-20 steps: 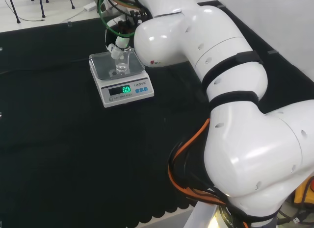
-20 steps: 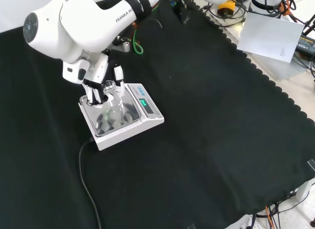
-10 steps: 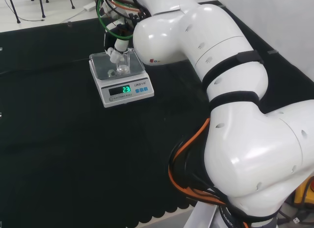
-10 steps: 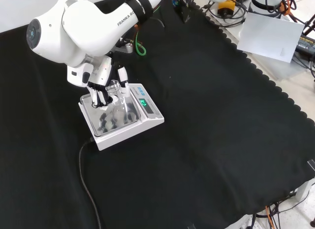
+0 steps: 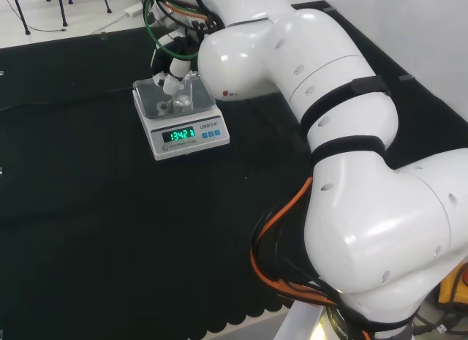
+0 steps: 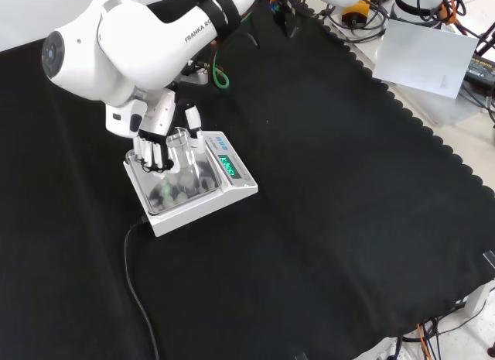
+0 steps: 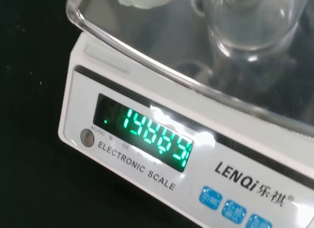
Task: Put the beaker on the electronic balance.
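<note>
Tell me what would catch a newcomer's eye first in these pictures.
Probably the big white arm links at the head view's right, looming over the black cloth. Next comes the electronic balance with its glowing green display, at the front view's left. On its shiny pan stands a clear glass beaker, with the black and white hand curled round it.

balance (image 6: pixel 189 191) on the cloth (image 6: pixel 325 221), left half of the front view | beaker (image 6: pixel 182 152) upright on its pan — side near the display (image 6: pixel 227 166) | hand (image 6: pixel 158 135) at the beaker, over the pan's far edge | cable (image 6: pixel 138 298) runs from the balance toward the near cloth edge
</note>
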`<state>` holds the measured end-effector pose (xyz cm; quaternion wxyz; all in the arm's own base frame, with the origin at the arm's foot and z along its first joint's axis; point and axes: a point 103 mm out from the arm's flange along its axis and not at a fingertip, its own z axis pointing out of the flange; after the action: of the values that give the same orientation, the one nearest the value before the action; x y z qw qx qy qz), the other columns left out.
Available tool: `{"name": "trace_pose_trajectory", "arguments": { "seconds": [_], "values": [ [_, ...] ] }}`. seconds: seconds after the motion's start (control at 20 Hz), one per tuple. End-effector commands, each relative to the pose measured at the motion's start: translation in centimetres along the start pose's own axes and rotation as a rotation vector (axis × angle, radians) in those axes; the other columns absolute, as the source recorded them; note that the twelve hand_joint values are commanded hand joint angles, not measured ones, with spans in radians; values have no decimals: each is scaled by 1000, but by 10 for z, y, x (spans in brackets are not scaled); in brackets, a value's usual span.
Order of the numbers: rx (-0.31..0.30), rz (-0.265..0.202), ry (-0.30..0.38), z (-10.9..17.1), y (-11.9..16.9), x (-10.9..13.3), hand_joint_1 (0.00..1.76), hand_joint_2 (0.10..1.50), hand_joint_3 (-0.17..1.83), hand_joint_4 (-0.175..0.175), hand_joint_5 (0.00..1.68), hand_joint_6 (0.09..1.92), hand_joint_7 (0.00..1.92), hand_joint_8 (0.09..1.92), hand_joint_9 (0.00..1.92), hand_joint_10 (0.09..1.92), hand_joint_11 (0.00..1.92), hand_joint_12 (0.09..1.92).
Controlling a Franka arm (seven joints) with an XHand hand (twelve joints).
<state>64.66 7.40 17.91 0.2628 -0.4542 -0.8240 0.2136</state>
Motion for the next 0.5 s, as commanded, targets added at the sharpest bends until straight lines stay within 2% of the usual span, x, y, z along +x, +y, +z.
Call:
{"name": "trace_pose_trajectory", "arguments": {
  "seconds": [0.05,0.15,0.25,0.35,0.4,0.45,0.5],
  "values": [
    [-12,-22,-11,-4,-6,3,903,859,-175,-61,288,855,292,890,249,908,25,1240],
    [-15,-12,-19,-5,-12,5,878,852,-175,-57,281,783,285,852,95,867,5,742],
    [-26,-5,-24,-9,-22,7,853,848,-174,-55,285,727,282,824,23,762,0,286],
    [-71,9,-39,-17,-37,10,826,852,-175,-55,290,702,292,815,14,785,1,87],
    [-107,24,-54,-22,-46,11,814,854,-167,-61,320,706,327,812,78,829,1,222],
    [-145,39,-67,-28,-56,12,809,856,-162,-67,347,714,368,811,148,858,0,455],
    [-181,55,-76,-34,-65,13,821,881,-155,-77,394,740,438,813,283,877,0,820]
  ]
}}
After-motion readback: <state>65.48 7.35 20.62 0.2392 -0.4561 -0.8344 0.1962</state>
